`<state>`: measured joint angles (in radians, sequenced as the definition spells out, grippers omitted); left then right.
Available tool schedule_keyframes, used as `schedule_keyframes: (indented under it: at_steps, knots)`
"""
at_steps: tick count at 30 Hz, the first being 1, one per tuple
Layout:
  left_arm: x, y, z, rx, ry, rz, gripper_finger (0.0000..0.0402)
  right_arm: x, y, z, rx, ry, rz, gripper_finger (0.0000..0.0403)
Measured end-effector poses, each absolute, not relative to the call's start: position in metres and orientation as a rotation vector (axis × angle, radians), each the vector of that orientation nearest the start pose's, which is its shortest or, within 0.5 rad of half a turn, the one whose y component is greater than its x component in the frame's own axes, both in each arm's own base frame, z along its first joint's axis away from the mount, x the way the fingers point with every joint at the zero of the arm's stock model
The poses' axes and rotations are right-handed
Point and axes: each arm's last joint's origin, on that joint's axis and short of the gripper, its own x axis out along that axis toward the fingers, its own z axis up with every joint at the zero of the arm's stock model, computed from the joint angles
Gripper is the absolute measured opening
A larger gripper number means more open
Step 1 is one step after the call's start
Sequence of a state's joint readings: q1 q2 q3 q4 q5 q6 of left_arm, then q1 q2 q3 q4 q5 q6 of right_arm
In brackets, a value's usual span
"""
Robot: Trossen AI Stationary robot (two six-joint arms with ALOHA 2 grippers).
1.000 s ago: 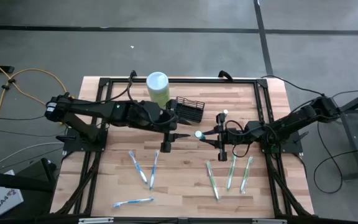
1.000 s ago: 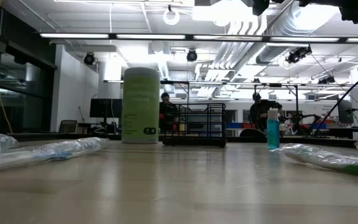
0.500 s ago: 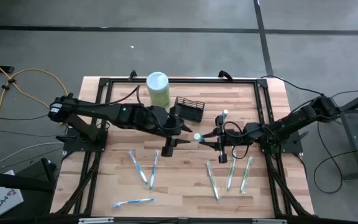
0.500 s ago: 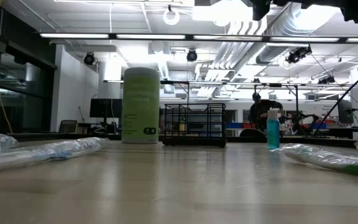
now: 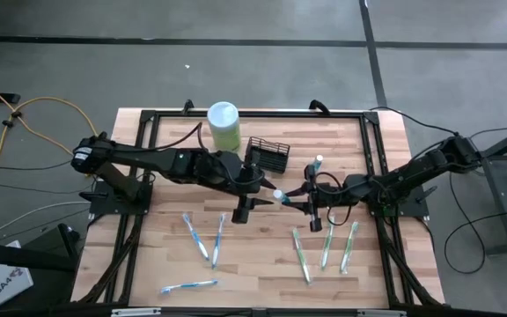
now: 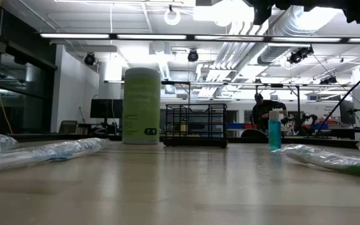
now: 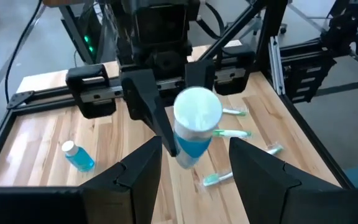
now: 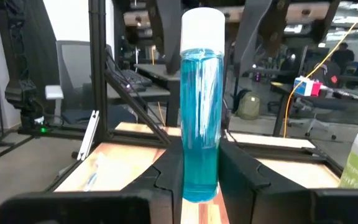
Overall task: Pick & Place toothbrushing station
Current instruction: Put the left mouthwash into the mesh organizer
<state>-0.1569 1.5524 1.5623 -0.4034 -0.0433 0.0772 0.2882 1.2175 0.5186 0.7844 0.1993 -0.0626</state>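
Toothbrushing station [image 5: 268, 155]: small black wire basket, standing on table [image 5: 377, 264] near far edge, just beside green can [image 5: 224, 125]. Looks light, stiff, full of holes; probably won't slip. Best grab: top rim wire or thin wall.

Right gripper [image 8: 201, 177] near table middle, pinching tall blue bottle [image 8: 201, 106], white cap up.

Left gripper [image 7: 194, 165] faces it, fingers wide, bottle between them, not squeezed.

Small blue bottle [image 5: 318, 164] stands nearby. Toothbrushes [image 5: 324, 246] lie closer to front.

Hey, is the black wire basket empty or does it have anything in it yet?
Empty. The black wire basket shows only bare mesh in the low view, and the toothbrushes lie on the table.
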Motion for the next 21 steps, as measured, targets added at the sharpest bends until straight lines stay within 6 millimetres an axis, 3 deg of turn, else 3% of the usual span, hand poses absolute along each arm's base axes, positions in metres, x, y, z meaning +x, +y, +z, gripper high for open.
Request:
schedule_keyframes:
  at_steps: [6,15,21]
  knots:
    - [0.348,-0.053,0.390,0.110,0.394,-0.134,0.0181,0.242,0.067,0.245,-0.016,-0.061,0.092,0.0070]
    - [0.367,-0.054,0.369,0.093,0.440,-0.188,0.0181,0.241,0.071,0.242,0.010,-0.030,0.106,0.0070]
    - [0.368,-0.054,0.369,0.095,0.432,-0.188,0.0181,0.241,0.071,0.236,0.044,0.032,0.102,0.0070]
